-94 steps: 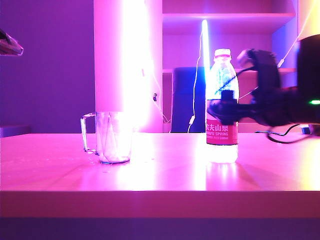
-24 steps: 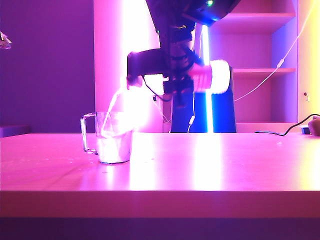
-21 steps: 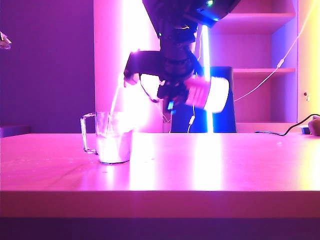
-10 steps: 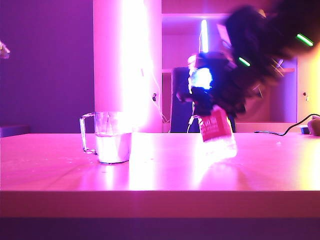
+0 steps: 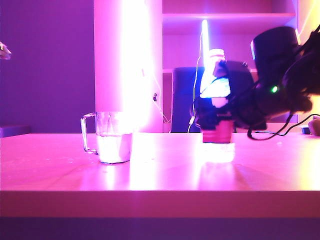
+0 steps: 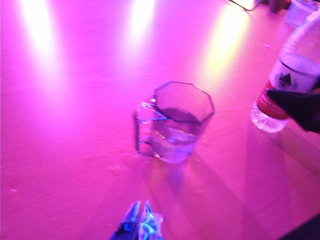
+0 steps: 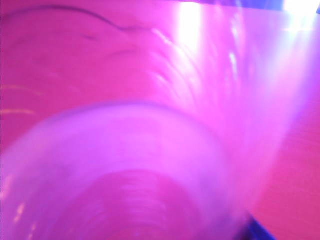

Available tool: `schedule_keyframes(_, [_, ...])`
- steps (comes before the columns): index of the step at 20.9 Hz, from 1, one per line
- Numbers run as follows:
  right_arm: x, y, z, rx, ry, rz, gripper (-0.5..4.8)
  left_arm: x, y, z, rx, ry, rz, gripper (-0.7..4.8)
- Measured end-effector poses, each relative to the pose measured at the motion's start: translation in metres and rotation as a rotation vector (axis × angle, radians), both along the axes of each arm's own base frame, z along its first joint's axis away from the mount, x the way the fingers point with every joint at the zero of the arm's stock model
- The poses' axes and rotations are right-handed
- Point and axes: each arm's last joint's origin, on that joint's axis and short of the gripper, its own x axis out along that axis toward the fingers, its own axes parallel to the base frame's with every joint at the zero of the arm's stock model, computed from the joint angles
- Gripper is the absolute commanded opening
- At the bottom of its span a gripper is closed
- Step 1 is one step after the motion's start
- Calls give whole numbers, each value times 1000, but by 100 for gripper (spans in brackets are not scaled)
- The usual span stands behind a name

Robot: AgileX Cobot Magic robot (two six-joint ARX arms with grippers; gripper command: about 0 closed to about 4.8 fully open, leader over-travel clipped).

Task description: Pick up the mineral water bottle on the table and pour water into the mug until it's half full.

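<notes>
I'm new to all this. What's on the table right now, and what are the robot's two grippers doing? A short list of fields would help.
bottle: upright on the table, right of the mug
mug: on the table, partly filled with water, handle on the left in the exterior view
right gripper: around the bottle's middle; open or closed, unclear
left gripper: above the table near the mug, holding nothing, fingertips close together

Shelved room (image 5: 227, 17) lit by neon tubes (image 5: 204, 42)
</notes>
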Motion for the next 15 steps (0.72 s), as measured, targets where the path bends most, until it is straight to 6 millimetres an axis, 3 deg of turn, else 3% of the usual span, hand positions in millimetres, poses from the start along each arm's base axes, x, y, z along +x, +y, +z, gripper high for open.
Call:
schedule_keyframes(3, [-16, -5, 15, 18, -41, 9, 479, -10, 2, 8, 26, -65, 74, 28])
schedule_keyframes(9, [-69, -27, 10, 6, -11, -8, 479, -57, 5, 30, 64, -293, 265, 28])
schedule_keyframes(11, [-88, -34, 9, 18, -7, -16, 479, -67, 7, 27, 73, -331, 338, 28])
schedule_keyframes(15, [-119, -46, 20, 55, -85, -16, 479, -79, 9, -1, 38, -355, 425, 29])
